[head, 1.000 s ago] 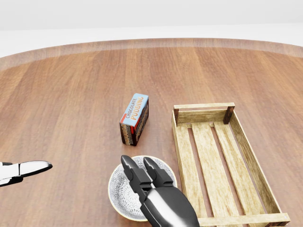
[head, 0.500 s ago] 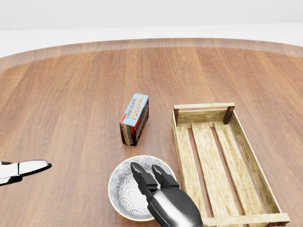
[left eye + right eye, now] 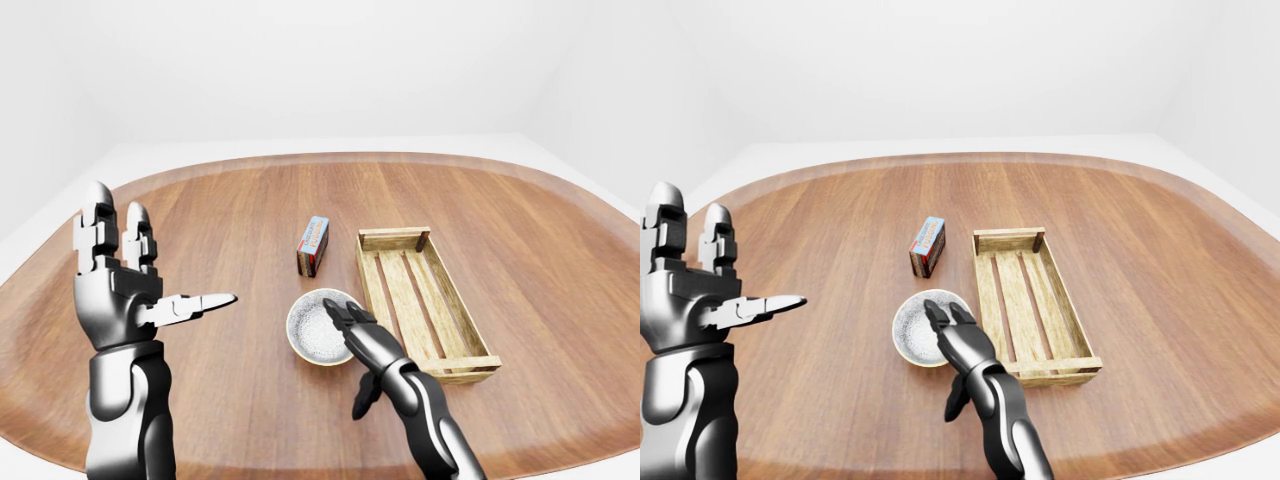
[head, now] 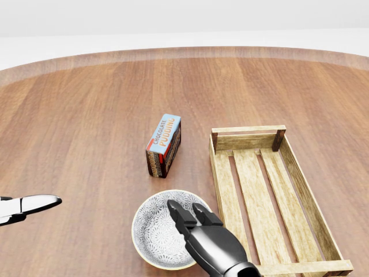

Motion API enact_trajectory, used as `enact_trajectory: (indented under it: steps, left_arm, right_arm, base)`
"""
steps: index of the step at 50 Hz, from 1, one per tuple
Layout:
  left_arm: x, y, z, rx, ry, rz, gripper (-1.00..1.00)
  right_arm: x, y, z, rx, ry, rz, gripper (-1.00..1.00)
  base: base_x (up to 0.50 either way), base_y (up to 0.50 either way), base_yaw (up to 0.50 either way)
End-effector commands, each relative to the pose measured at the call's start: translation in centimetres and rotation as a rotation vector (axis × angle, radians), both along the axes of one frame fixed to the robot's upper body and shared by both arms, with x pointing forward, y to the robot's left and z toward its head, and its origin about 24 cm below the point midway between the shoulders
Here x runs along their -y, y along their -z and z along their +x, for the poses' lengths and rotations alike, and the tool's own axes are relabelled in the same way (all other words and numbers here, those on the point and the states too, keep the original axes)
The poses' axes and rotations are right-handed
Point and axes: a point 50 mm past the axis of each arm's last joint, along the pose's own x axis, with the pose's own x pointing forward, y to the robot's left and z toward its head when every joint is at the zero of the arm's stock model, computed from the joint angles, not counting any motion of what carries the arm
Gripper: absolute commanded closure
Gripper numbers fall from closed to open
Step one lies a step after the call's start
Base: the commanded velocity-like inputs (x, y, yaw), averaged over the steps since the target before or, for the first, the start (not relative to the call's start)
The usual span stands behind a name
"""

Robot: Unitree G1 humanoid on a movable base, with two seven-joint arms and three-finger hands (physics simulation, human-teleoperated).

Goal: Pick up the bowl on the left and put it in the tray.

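Note:
A patterned grey-white bowl (image 4: 151, 234) rests on the wooden table, left of the wooden slatted tray (image 4: 248, 129), near the bottom of the head view. My right hand (image 4: 185, 208) hovers over the bowl's right half, its fingers (image 3: 338, 312) stretched out straight and the thumb hanging below the wrist; it is open and grips nothing. The hand hides the bowl's right rim. My left hand (image 3: 128, 268) is raised at the left of the left-eye view, open and empty, well away from the bowl.
A blue chocolate pudding box (image 4: 164, 144) stands just above the bowl in the head view, left of the tray's top corner. The round wooden table (image 4: 86, 115) spreads around them, its edge curving along the top.
My right hand has slid down and to the right across the bowl, uncovering more of its inside. Bowl, box, tray and left hand have kept their places.

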Motion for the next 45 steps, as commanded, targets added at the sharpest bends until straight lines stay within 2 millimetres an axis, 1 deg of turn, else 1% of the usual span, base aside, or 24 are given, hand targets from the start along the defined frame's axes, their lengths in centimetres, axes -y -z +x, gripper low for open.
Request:
enact_trajectory:
  steps: [1, 2, 4, 9, 13, 15, 18, 21, 27, 28, 37, 40, 42, 44, 45]
  left_arm:
    - [0.0, -0.6, -0.1, 0.029, -0.003, 0.002, -1.00]
    - [0.0, -0.6, -0.1, 0.028, -0.003, 0.003, -1.00]
    - [0.0, 0.1, 0.1, -0.003, 0.000, 0.000, -1.00]
    - [0.0, 0.3, 0.1, -0.014, 0.002, 0.000, -1.00]
    - [0.0, -0.5, -0.1, 0.024, -0.003, 0.003, -1.00]
    - [0.0, 0.1, 0.0, -0.005, 0.000, 0.001, -1.00]
    - [0.0, -0.3, -0.1, 0.012, -0.002, 0.002, -1.00]
    - [0.0, 0.2, 0.0, -0.008, 0.000, 0.000, -1.00]
    - [0.0, 0.3, 0.0, -0.012, -0.001, 0.000, -1.00]
    - [0.0, -0.2, -0.1, 0.009, -0.003, 0.001, -1.00]
    - [0.0, 0.2, -0.1, -0.009, -0.001, 0.001, -1.00]
    - [0.0, 0.2, -0.1, -0.007, -0.001, 0.002, -1.00]
    - [0.0, -0.5, -0.2, 0.022, -0.005, 0.003, -1.00]
    - [0.0, 0.0, -0.1, -0.002, -0.002, 0.001, -1.00]
    - [0.0, -0.2, -0.1, 0.010, -0.004, 0.002, -1.00]
  right_arm:
    - [0.2, 0.4, 0.6, -0.027, 0.000, -0.041, -0.99]
    - [0.2, 0.5, 0.6, -0.029, 0.003, -0.045, -0.99]
    - [0.3, 0.7, 0.7, -0.036, 0.005, -0.051, -0.99]
    - [0.1, 0.9, 0.8, -0.045, -0.004, -0.065, -0.99]
    - [0.0, 0.9, 0.9, -0.046, -0.009, -0.078, -0.99]
    - [-0.1, 0.8, 1.1, -0.047, -0.011, -0.082, -0.98]
    - [-0.1, 0.8, 1.2, -0.046, -0.013, -0.089, -0.99]
    - [-0.1, 0.8, 1.3, -0.048, -0.013, -0.093, -0.99]
    - [-0.3, 0.7, 1.2, -0.046, -0.023, -0.107, -0.99]
    - [-0.3, 0.7, 1.2, -0.046, -0.022, -0.109, -0.99]
    - [-0.4, 0.7, 1.3, -0.050, -0.030, -0.124, -0.99]
    - [-0.4, 0.9, 1.4, -0.055, -0.028, -0.126, -0.99]
    - [-0.4, 1.0, 1.5, -0.058, -0.027, -0.127, -0.99]
    - [-0.4, 1.0, 1.6, -0.062, -0.027, -0.127, -0.99]
    - [-0.4, 1.1, 1.7, -0.064, -0.025, -0.127, -0.99]
  base:
    - [0.00, 0.00, 0.00]
    - [0.00, 0.00, 0.00]
    - [0.00, 0.00, 0.00]
    - [0.00, 0.00, 0.00]
    - [0.00, 0.00, 0.00]
    - [0.00, 0.00, 0.00]
    - [0.00, 0.00, 0.00]
    - [0.00, 0.00, 0.00]
    - [0.00, 0.00, 0.00]
    - [0.00, 0.00, 0.00]
    - [0.00, 0.00, 0.00]
    - [0.00, 0.00, 0.00]
    - [0.00, 0.00, 0.00]
    - [0.00, 0.00, 0.00]
    - [0.00, 0.00, 0.00]
